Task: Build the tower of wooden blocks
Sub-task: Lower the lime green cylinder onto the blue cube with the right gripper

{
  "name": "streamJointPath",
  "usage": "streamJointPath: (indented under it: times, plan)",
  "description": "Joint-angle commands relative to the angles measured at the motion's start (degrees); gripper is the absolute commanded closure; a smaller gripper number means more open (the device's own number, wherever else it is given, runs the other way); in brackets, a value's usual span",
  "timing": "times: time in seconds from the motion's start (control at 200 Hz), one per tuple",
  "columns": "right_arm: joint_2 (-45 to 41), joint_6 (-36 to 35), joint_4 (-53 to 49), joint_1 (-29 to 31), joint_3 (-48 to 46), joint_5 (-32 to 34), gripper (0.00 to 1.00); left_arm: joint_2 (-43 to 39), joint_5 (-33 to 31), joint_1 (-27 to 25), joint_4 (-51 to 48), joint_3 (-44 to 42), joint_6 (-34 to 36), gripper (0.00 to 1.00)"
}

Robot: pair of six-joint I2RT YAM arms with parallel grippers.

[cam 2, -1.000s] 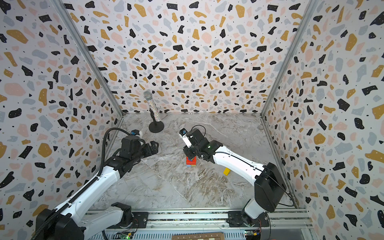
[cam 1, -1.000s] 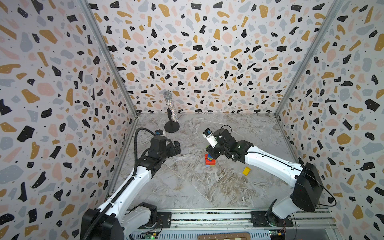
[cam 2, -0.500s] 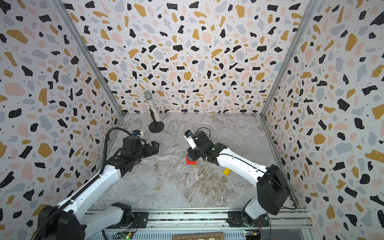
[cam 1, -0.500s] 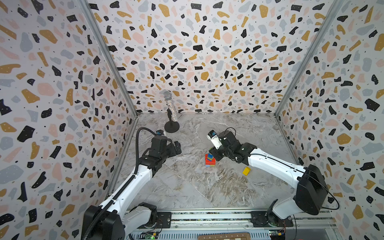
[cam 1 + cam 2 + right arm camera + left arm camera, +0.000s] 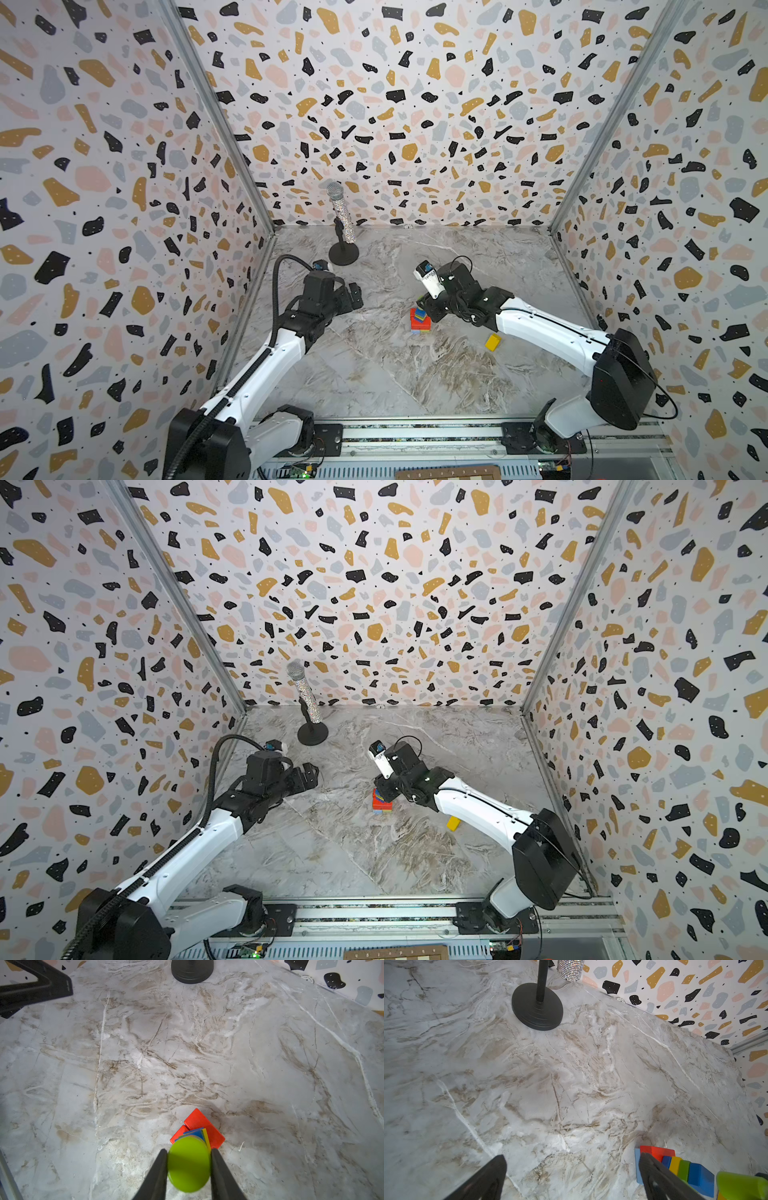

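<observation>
Right gripper point(image 5: 189, 1150) is pinching the lime-green cylinder point(image 5: 188, 1169), one finger on each curved side and the flat face toward the wrist camera. It sits directly over the tower point(image 5: 199, 1124). Whether the cylinder already rests on the top block or hangs just above it can't be told.

The tower stands mid-table in both top views point(image 5: 419, 320). From the bottom, the left wrist view shows light-blue, red, then small blue, yellow, green and blue pieces. The small upper pieces look offset toward one corner of the red block rather than centred.

Left gripper point(image 5: 571, 1156) is spread wide and empty, parked left of the tower. The top views show it apart from the stack.

One yellow block point(image 5: 493, 342) lies loose on the table point(image 5: 374, 374), right of the tower and beside the right forearm. The microphone point(image 5: 343, 212) on its black stand is at the back, well clear.

Risks:
- The stack is narrow and its top pieces are off-centre. A cylinder set down off-axis, or dropped from a gap, would likely slide or tip the small blocks.
- The fingers reach down past the cylinder's edge. Opening unevenly or pulling out sideways could clip the upper blocks and topple the stack.
- Pressing down too hard could shear the offset layers.
- The right forearm could nudge the yellow block when it swings back.
</observation>
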Motion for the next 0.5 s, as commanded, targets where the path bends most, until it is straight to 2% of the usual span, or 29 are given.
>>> streamJointPath:
  times: [0.0, 0.491]
  plan:
    - [-1.49, 0.68, 0.75, -0.19, -0.48, -0.37, 0.85, 0.27, -0.1, -0.14, 1.33, 0.11, 0.78, 0.0]
    - [-0.75, 1.31, 1.91, -0.28, -1.27, -1.2, 0.85, 0.02, -0.28, -0.13, 1.37, -0.11, 0.8, 0.0]
